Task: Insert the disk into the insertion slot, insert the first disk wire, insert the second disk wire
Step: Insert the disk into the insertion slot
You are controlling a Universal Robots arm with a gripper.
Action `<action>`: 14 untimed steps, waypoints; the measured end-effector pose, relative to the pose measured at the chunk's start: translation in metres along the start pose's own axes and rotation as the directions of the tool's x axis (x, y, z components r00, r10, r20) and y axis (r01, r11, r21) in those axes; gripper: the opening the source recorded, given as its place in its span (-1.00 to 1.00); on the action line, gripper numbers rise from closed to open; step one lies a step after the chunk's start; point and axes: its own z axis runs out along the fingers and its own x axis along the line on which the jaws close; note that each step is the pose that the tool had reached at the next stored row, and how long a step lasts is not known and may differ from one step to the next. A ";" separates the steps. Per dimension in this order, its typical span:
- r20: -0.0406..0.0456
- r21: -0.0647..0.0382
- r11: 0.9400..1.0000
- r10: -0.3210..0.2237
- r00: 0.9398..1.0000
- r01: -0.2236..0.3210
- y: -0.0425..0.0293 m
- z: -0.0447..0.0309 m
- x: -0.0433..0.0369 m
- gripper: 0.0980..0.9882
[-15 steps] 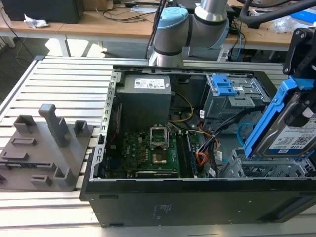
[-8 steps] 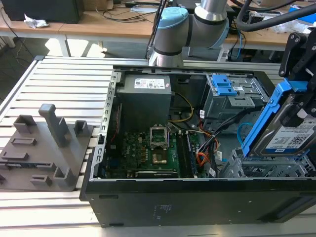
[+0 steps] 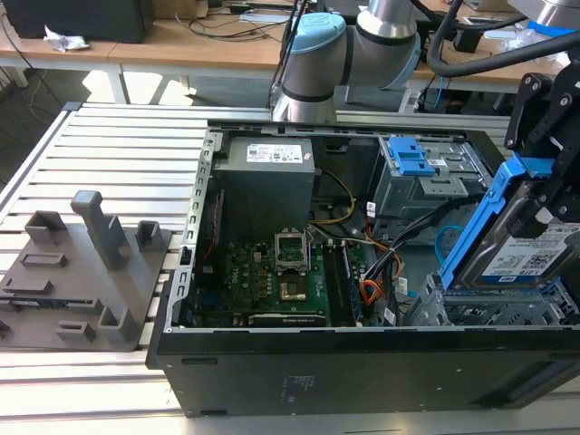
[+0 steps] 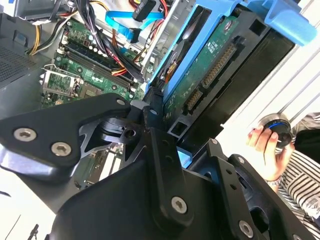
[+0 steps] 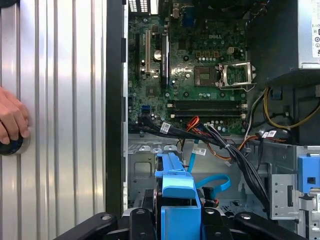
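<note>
Claw (image 3: pixel 542 195) is clamped on the disk (image 3: pixel 530 258), a silver-topped hard drive in a bright blue plastic carrier. In the first wrist view the black fingers (image 5: pixel 142 224) sit either side of the carrier, tight against it. The disk hangs tilted. Its green circuit-board face (image 4: pixel 210 65) shows in the second wrist view.

Directly under the claw is the insertion slot (image 3: pixel 494 313), a silver perforated sheet-metal drive cage in a corner of the open black computer case (image 3: pixel 299 381). The disk's low end is at the cage's mouth. How far in it is, I cannot tell.

The second disk wire (image 5: pixel 216 182), a thin flat light-blue cable, loops inside the case just beyond the claw. A bundle of red, orange and black wires (image 5: pixel 210 137) crosses between the claw and the green motherboard (image 5: pixel 200 75). A plain grey metal cage with a blue latch (image 3: pixel 412 168) stands near the claw, deeper in the case. The grey power supply box (image 3: pixel 267 177) is well apart from it.

The case lies on a ribbed aluminium worktop (image 3: pixel 118 154). A grey plastic fixture with upright posts (image 3: pixel 86 263) sits across the case from the claw. A person's hand (image 5: pixel 11 120) rests on a dark round knob (image 5: pixel 11 146) on the worktop, outside the case wall.
</note>
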 end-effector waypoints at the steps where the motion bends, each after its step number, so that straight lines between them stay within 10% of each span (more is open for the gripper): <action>1: 0.000 0.000 1.000 0.000 1.000 0.000 -0.0007 0.0018 -0.0009 -0.40; 14: 0.001 0.000 1.000 -0.001 1.000 0.001 -0.0018 0.0154 -0.0016 -0.40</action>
